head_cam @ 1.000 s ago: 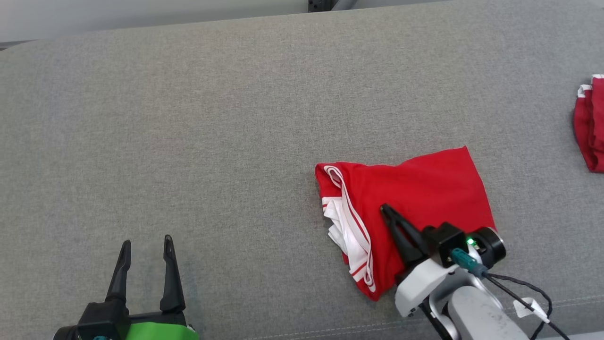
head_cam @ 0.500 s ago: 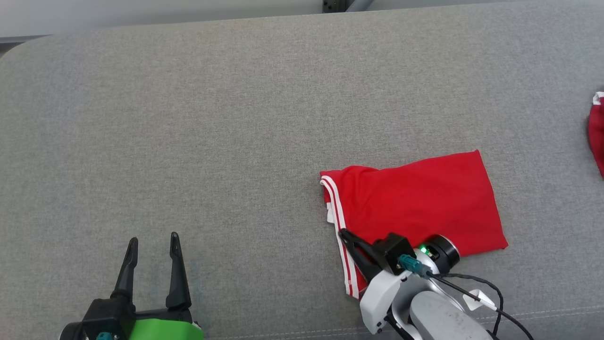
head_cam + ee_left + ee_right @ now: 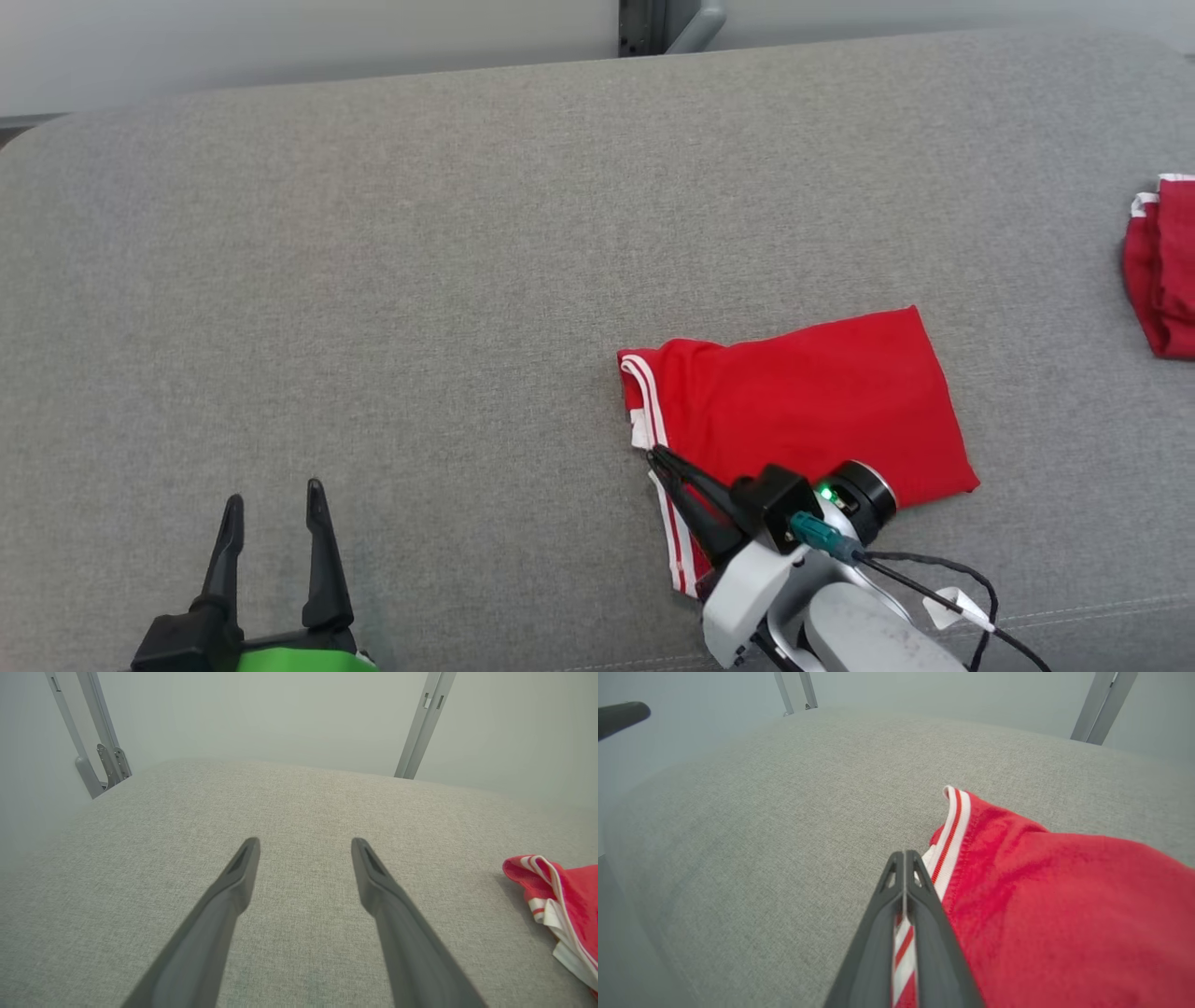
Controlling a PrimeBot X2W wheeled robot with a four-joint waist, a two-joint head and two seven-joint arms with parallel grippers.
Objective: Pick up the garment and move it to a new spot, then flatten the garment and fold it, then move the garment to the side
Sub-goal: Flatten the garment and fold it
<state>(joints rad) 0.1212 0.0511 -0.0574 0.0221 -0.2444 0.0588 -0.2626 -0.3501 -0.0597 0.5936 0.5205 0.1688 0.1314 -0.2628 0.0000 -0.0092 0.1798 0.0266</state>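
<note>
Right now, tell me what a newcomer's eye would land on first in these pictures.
The folded bright red garment with white-striped trim stands out first, right of centre on the grey woven surface. The right gripper is pinched shut on its striped left edge. The left gripper hovers open at lower left; another red cloth lies at the far right.

No lettering, brand or number is legible; the small white paper tag (image 3: 948, 608) on the black cable (image 3: 901, 557) reads as blank.
</note>
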